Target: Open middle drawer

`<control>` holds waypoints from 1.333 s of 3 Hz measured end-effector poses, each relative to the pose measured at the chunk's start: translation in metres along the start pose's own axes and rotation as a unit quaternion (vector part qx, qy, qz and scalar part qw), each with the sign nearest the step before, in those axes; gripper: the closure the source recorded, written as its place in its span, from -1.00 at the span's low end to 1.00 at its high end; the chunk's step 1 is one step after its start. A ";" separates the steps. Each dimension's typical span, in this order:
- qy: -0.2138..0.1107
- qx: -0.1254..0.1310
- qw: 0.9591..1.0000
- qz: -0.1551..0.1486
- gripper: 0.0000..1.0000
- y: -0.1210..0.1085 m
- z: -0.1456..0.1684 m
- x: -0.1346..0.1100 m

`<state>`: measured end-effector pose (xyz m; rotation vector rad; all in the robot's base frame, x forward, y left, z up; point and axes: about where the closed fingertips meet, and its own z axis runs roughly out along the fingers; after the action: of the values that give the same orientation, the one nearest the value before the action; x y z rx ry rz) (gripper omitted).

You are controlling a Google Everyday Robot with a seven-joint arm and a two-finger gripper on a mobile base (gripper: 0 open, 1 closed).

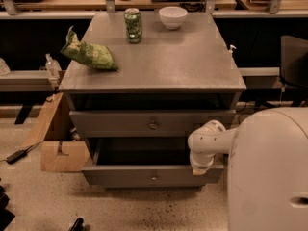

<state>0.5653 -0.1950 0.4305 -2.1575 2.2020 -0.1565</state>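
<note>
Where the grey cabinet (pixel 230 103) faces the camera, the middle drawer (pixel 125 176) stands pulled forward beneath the taller top drawer (pixel 110 124). Its dark interior is exposed, and its brass knob (pixel 154 178) sits at the centre of the front. The gripper (pixel 198 168) hangs from the white arm (pixel 210 141) at the right end of that drawer's upper edge; whether the jaws are open or closed cannot be told. On the worktop (pixel 163 66) rest a green can (pixel 133 25), a white bowl (pixel 173 17) and a green bag (pixel 89 56). A cardboard box (pixel 57 154) sits on the floor left of the cabinet.
</note>
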 end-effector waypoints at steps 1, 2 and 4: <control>-0.006 -0.026 1.000 -0.012 1.00 0.032 0.003 -0.001; -0.006 -0.026 1.000 -0.012 1.00 0.032 -0.001 -0.001; -0.006 -0.026 1.000 -0.012 1.00 0.031 -0.002 -0.001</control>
<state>0.5338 -0.1936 0.4292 -2.2048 2.1983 -0.0882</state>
